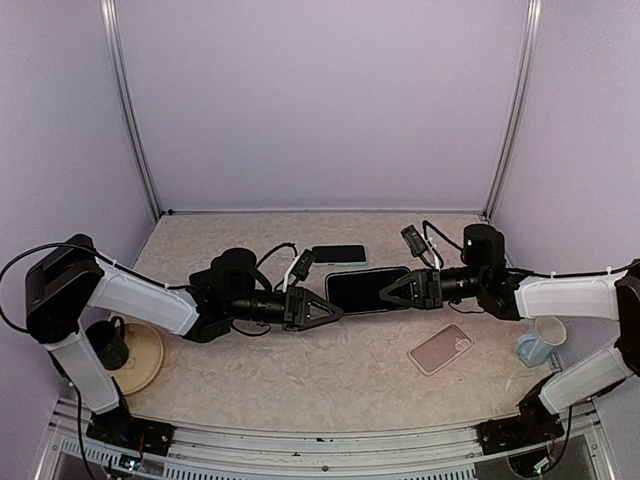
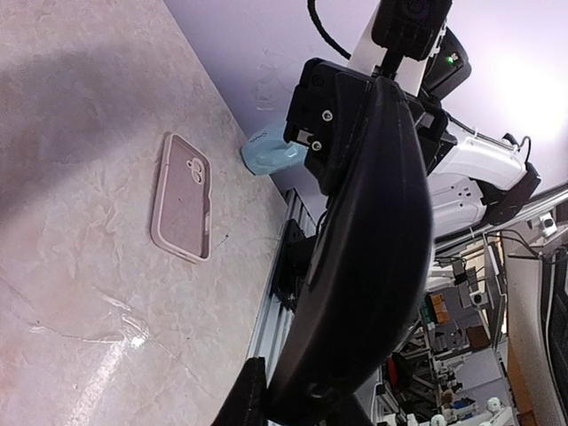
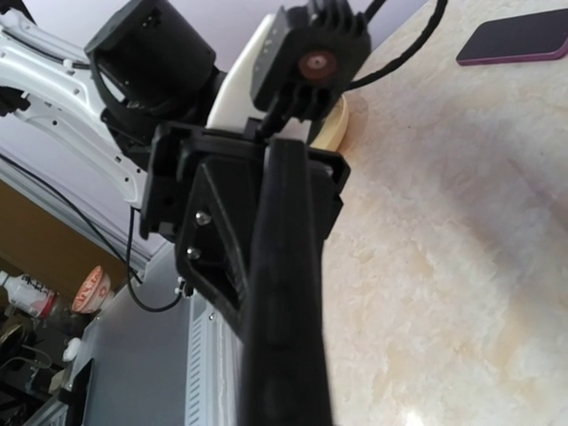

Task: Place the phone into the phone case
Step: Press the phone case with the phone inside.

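Observation:
A black phone (image 1: 366,290) hangs above the middle of the table, held at both ends. My left gripper (image 1: 333,310) is shut on its left end and my right gripper (image 1: 388,291) is shut on its right end. In the left wrist view the phone (image 2: 368,266) runs edge-on from my fingers (image 2: 241,401) up to the right gripper (image 2: 355,115). In the right wrist view its edge (image 3: 286,293) fills the middle, with the left gripper (image 3: 222,213) behind. The pink phone case (image 1: 440,349) lies flat on the table at the front right, also in the left wrist view (image 2: 182,197).
A second dark phone with a purple edge (image 1: 338,254) lies behind the grippers, also in the right wrist view (image 3: 515,40). A pale blue mug (image 1: 540,342) stands at the right. A dark green mug (image 1: 108,345) sits on a tan plate (image 1: 145,360) at the left.

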You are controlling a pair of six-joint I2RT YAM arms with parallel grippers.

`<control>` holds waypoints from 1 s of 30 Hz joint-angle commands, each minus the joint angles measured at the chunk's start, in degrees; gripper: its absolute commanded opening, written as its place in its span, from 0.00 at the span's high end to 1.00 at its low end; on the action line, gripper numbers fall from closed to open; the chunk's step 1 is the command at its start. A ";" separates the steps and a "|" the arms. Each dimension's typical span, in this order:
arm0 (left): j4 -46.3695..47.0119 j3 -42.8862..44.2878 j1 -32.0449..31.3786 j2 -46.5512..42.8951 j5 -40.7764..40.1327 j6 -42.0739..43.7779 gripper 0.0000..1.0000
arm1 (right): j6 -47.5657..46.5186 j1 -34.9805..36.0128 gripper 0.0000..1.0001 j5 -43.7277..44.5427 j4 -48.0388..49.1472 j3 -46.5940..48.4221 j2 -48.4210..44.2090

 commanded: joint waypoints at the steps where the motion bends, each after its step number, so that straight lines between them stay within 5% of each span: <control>1: 4.20 0.42 0.34 0.16 -0.64 -0.01 0.85 | -2.13 -0.38 0.96 0.03 -1.74 0.50 1.25; 10: 0.85 0.92 0.75 0.24 -2.94 -0.38 0.99 | -7.84 -0.38 0.97 5.45 -9.40 1.97 0.36; 20: -4.01 0.95 1.64 -2.91 -4.73 4.25 0.57 | -5.55 -0.42 0.96 1.72 -7.31 0.96 -0.05; 30: -5.66 2.20 2.27 -3.92 -4.73 6.51 0.49 | -0.65 -0.21 0.96 -5.01 -0.09 -1.34 1.29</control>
